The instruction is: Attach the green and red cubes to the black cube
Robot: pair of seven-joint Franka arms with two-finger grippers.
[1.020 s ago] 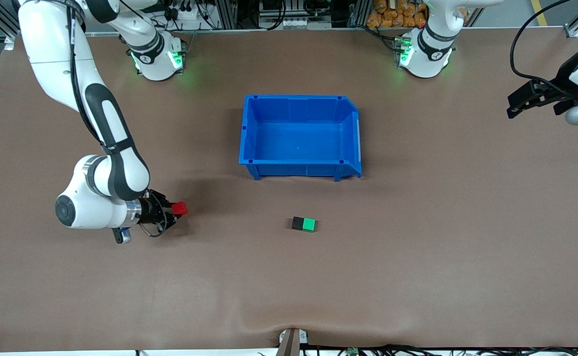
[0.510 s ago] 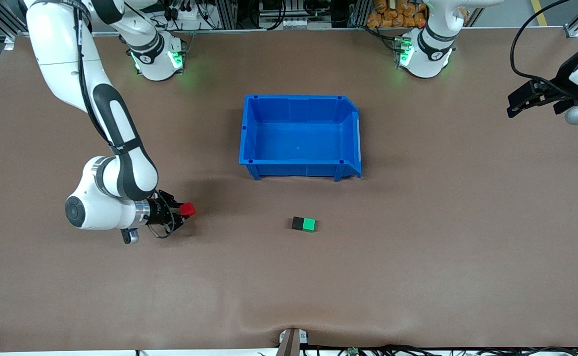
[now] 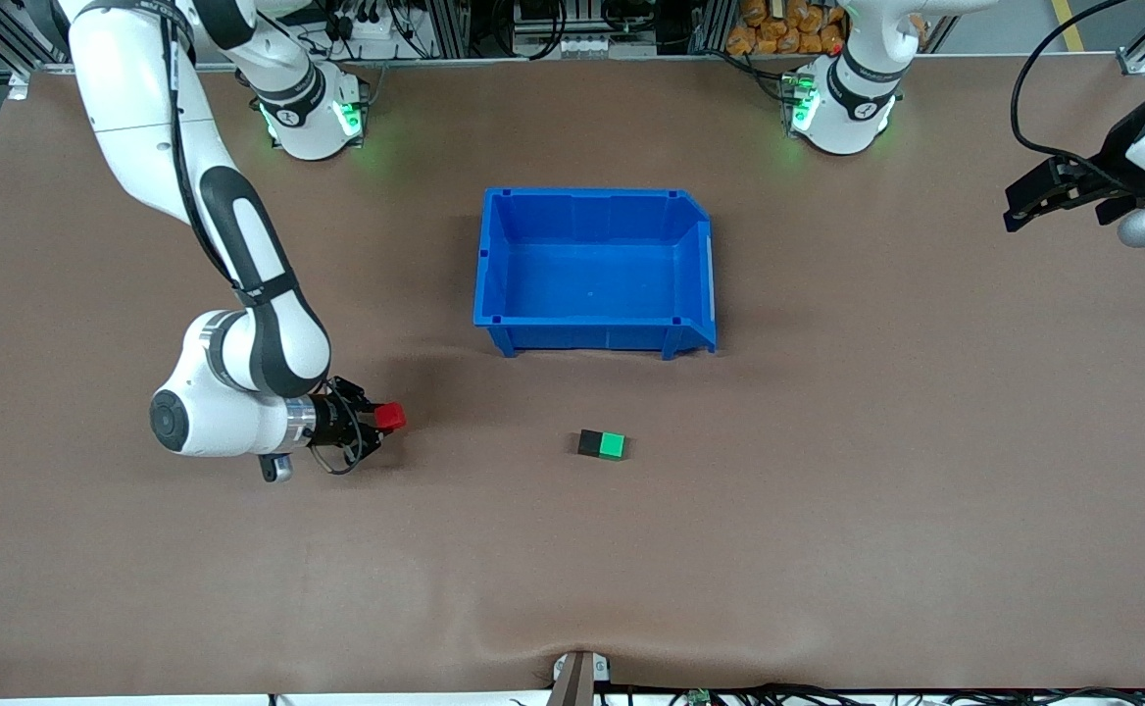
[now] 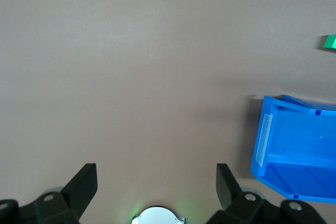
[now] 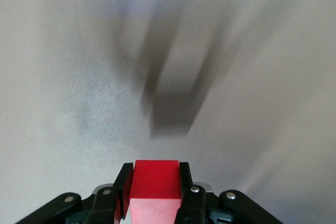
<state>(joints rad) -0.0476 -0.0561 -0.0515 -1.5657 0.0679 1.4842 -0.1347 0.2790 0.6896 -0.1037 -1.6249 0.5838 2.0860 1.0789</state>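
Note:
The red cube (image 3: 391,417) (image 5: 155,184) is clamped between the fingers of my right gripper (image 3: 383,422) (image 5: 155,182), which hangs just above the brown table toward the right arm's end, level with the other cubes. The green cube (image 3: 614,445) (image 4: 329,41) sits flush against the black cube (image 3: 589,442) on the table, nearer to the front camera than the blue bin; the black one is on the right arm's side of the pair. My left gripper (image 3: 1043,201) (image 4: 155,182) waits open and empty high above the left arm's end of the table.
An empty blue bin (image 3: 494,284) (image 4: 261,145) stands mid-table, between the arm bases and the joined cubes. Bare brown table (image 3: 494,431) stretches from the red cube to the black cube.
My right arm has carried the red cube steadily toward the black and green pair. The left arm and the joined cubes have stayed still.

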